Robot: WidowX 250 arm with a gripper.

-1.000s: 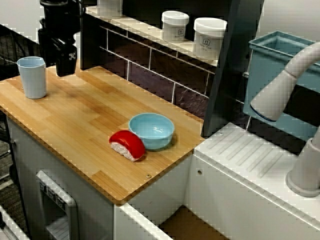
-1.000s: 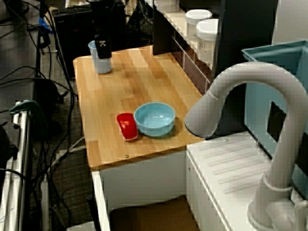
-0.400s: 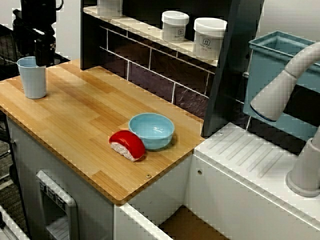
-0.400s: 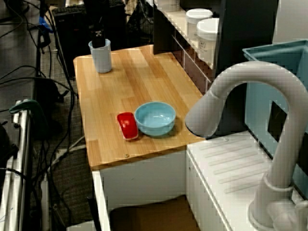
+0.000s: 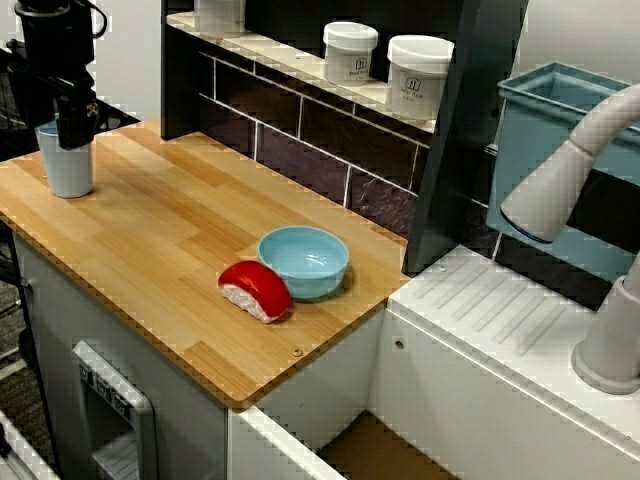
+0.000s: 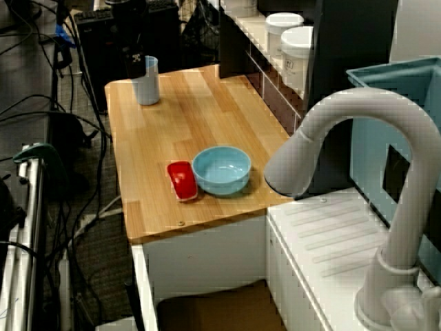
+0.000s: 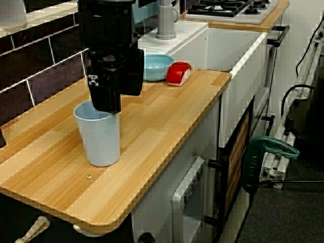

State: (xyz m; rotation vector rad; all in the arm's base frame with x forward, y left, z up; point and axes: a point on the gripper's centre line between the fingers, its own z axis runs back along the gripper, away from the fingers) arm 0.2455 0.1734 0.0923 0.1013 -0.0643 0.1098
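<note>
A pale blue cup [image 7: 99, 136] stands upright at the far end of the wooden desk [image 7: 157, 114], close to the end edge and well apart from everything else on it. The black hand [image 7: 105, 105] hangs straight down over the cup. In the view from the cup's end, its tip reaches the rim and covers the back part of the opening. In the view across the desk, the tip overlaps the cup's upper right side. I cannot tell from any view how far apart the fingers stand, nor whether they have a grip on the cup wall, since the hand's body hides them.

At the other end of the desk, near the sink, sits a light blue bowl [image 5: 303, 262]. A piece of toy sushi [image 5: 255, 290] with a red top and white underside lies just beside the bowl on the front side, touching it or nearly so.

Three white jars [image 5: 418, 75] stand on the tiled shelf [image 5: 300, 62] behind the desk. Beyond the bowl is a white faucet [image 6: 344, 138], with a blue bin [image 5: 545, 130] behind it.
</note>
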